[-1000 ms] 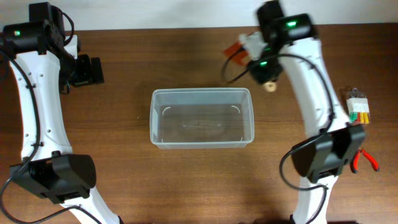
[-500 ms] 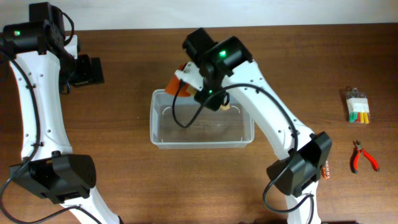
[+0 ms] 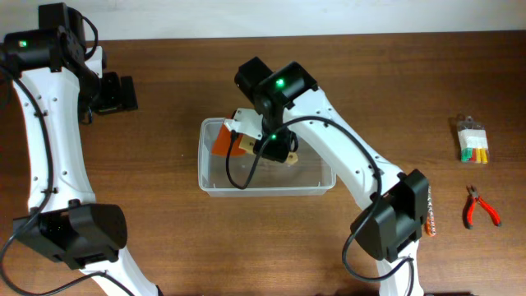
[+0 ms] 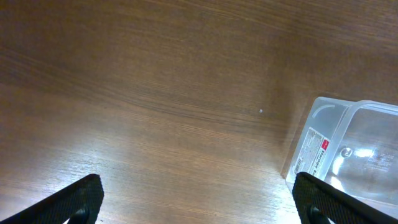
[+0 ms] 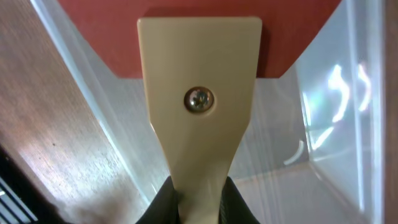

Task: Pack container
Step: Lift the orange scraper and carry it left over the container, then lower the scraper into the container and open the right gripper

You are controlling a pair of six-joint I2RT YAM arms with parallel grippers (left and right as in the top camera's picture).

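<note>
**A:** Where is the container?

**B:** It sits at the middle of the table, open side up, with its long side running left to right in the overhead view. The left wrist view shows one labelled corner of it at lower right.

**A:** And the right gripper?

**B:** It is above the container's middle. Its jaws are drawn narrow and clamped on the tan handle of a scraper. The orange-red blade reaches over the far left corner of the rim. Whether the blade touches the plastic cannot be told.

**A:** The left gripper?

**B:** It is over bare wood near the table's far left, well apart from the container. Its jaws are spread wide and hold nothing.

**A:** What else is there?

**B:** Red-handled pliers and a small pack of coloured pieces lie at the table's right side, well apart from the container
</note>
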